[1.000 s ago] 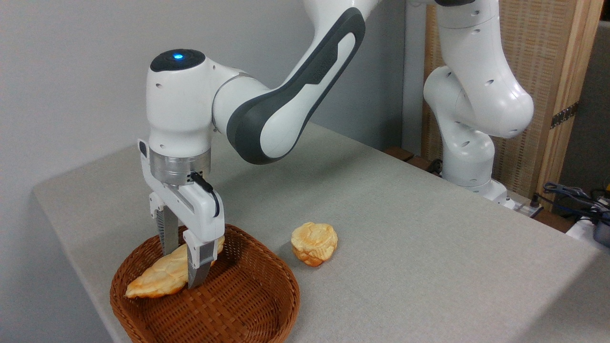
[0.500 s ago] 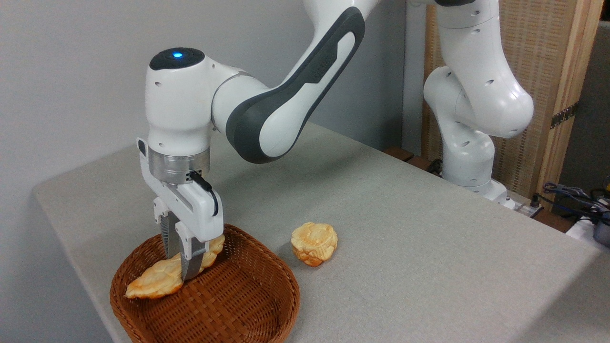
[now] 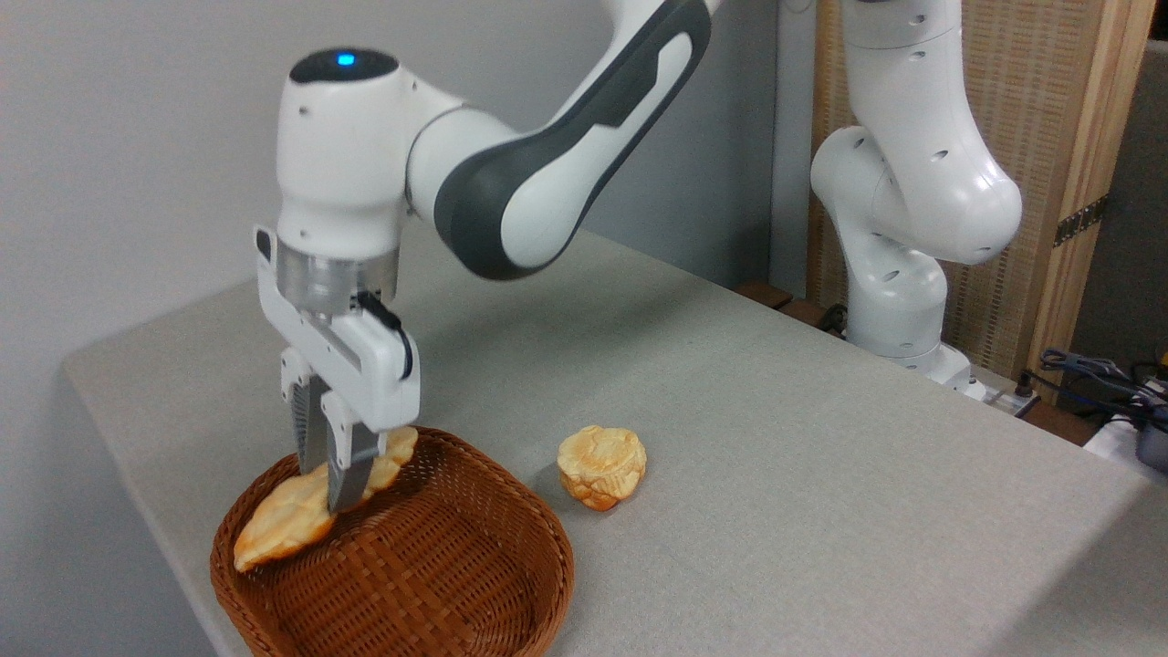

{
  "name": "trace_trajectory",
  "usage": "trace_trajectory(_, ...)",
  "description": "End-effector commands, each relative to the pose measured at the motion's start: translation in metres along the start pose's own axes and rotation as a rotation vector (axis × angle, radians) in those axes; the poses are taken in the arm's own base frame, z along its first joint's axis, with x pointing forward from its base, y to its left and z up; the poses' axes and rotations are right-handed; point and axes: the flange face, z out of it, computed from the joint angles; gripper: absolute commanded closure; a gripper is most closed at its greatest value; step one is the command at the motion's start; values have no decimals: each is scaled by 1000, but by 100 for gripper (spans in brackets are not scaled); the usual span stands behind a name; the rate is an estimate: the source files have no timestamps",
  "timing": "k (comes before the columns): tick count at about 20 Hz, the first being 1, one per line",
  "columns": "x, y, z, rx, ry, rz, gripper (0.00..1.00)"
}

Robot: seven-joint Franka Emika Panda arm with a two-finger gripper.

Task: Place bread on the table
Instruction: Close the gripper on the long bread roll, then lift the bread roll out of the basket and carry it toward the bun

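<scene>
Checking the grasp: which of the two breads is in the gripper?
The long pointed bread over the basket; the round bun sits free on the table.

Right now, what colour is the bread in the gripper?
Golden-orange with a paler ridged top; the bread shows best in the fixed camera view, over the brown wicker basket.

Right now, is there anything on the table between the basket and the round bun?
No. In the camera view, only bare grey cloth of the table lies between the basket and the bun.
</scene>
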Motion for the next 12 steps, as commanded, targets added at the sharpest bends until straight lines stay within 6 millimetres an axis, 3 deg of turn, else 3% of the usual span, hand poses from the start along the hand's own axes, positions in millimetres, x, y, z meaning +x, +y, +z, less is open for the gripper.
trace_trajectory(1, -2, -4, -40, 33, 38, -11, 56)
trace_trajectory(12, -36, 33, -91, -149, -162, 4, 51)
